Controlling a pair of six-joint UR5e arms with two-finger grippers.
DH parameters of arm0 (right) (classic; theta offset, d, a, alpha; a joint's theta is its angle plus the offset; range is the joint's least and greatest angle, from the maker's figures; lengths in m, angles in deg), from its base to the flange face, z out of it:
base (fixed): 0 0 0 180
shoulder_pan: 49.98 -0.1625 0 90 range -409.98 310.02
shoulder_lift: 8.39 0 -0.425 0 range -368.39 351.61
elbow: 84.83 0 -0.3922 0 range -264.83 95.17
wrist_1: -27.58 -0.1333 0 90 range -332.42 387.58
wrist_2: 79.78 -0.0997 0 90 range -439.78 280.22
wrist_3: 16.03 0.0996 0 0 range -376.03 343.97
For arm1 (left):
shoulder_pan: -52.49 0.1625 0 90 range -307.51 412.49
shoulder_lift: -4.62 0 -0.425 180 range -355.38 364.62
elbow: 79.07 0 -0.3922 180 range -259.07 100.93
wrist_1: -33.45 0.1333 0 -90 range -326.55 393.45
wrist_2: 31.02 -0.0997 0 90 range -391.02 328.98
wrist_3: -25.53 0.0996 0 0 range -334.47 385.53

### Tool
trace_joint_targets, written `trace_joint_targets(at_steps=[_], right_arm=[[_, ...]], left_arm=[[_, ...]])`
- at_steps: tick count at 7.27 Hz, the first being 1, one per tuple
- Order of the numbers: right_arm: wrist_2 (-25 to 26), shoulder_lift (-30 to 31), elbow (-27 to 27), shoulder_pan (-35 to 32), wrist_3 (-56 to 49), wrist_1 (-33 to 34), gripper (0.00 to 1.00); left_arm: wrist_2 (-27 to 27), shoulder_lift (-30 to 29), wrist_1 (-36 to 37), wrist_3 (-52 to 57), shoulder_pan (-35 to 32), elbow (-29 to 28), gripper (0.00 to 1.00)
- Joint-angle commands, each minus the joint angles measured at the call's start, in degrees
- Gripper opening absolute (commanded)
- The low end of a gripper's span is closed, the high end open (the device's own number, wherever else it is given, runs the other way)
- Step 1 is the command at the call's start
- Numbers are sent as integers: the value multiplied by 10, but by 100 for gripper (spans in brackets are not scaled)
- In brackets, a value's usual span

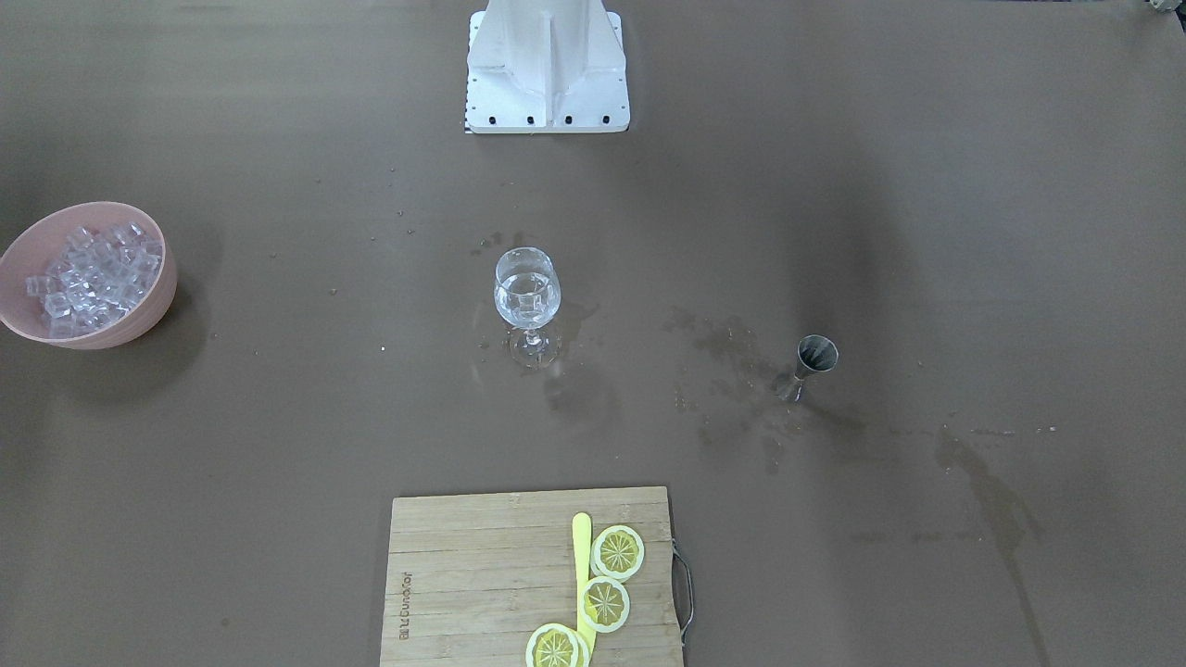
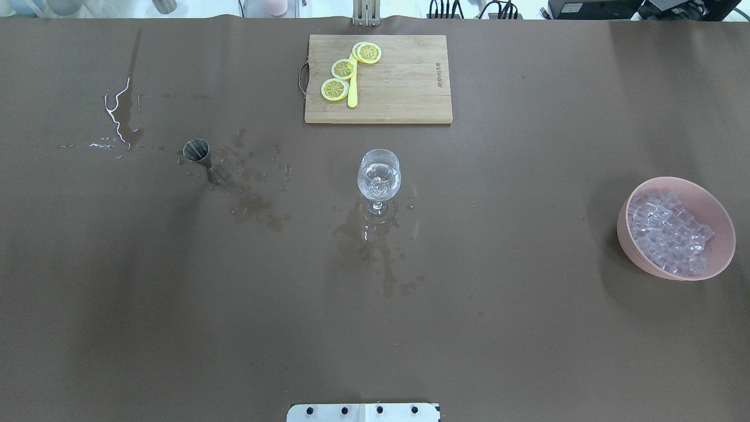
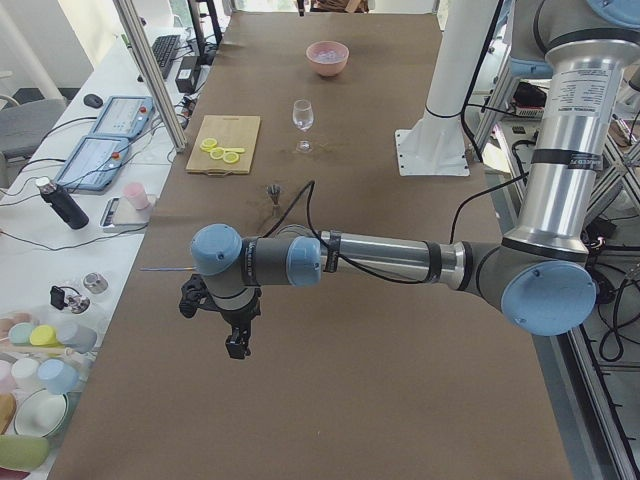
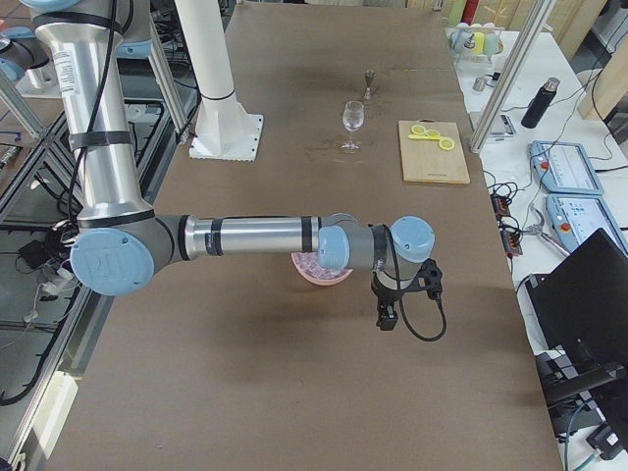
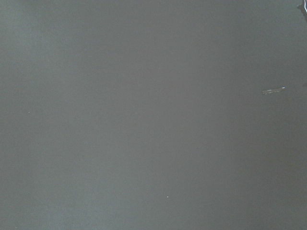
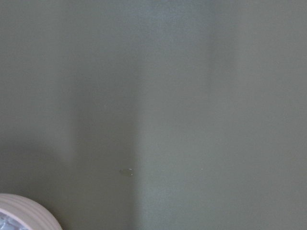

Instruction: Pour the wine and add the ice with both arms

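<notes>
At table centre the wine glass (image 2: 379, 176) is holding the wine (image 1: 527, 301); ice (image 2: 668, 234) is sitting in the pink bowl (image 2: 628, 249), far right. Hanging at table ends: left gripper (image 3: 237, 345), right gripper (image 4: 386, 317), can't tell spread or closed. I'd be releasing cubes low over rim.

Both are built alike: the left arm (image 3: 385, 258) and the right arm (image 4: 260, 235) are smooth silver-grey tubes joined by fat round joints, each joint closed with pale blue caps (image 3: 546, 299) and edged with dark rings. A thin black cable (image 3: 308, 215) loops loose along the left forearm, another curls at the right wrist, and the left gripper (image 3: 237, 345) and right gripper (image 4: 385, 319) are small and black. Between them is a white ribbed base block (image 1: 547, 65) with dark bolts (image 1: 530, 119) along its foot.
</notes>
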Motion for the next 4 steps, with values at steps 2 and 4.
trace_joint_targets(at_steps=[2,4], right_arm=[[-32,-2,-20,-7,3,34,100],[-27,3,-48,-7,47,49,100]], left_arm=[[1,1,-4,-33,0,1,98],[1,1,-5,-29,0,0,98]])
